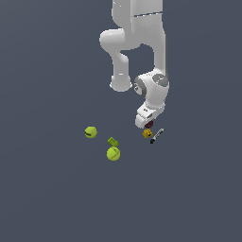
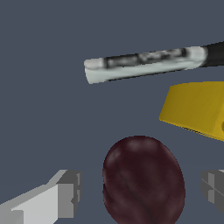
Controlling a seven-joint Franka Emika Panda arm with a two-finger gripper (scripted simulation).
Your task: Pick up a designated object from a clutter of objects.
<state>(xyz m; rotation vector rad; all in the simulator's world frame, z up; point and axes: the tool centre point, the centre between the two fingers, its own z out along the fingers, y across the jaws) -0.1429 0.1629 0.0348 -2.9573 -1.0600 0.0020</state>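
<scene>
Maroon and smooth, the small roundish plum-like object (image 2: 143, 180) sits on the dark grey-blue table surface (image 1: 47, 189) directly between the two grey fingertips (image 2: 65, 192) of the white arm's gripper (image 1: 148, 124), which stand spread wide on either side of it with a clear gap to each; nothing is gripped. In the exterior view the plum is nearly hidden under the gripper, only a dark sliver showing, so its exact resting spot is hard to judge there. Just beside it lies the small orange-yellow lumpy block (image 1: 147, 133), and next to that, angled, the black-and-white marker pen (image 1: 157, 135). All three sit near the table's middle. Well apart, toward the exterior view's left, are a yellow-green ball (image 1: 90, 132), a small green block (image 1: 112, 141) and a second yellow-green ball (image 1: 113, 153), the block almost touching this second ball.
</scene>
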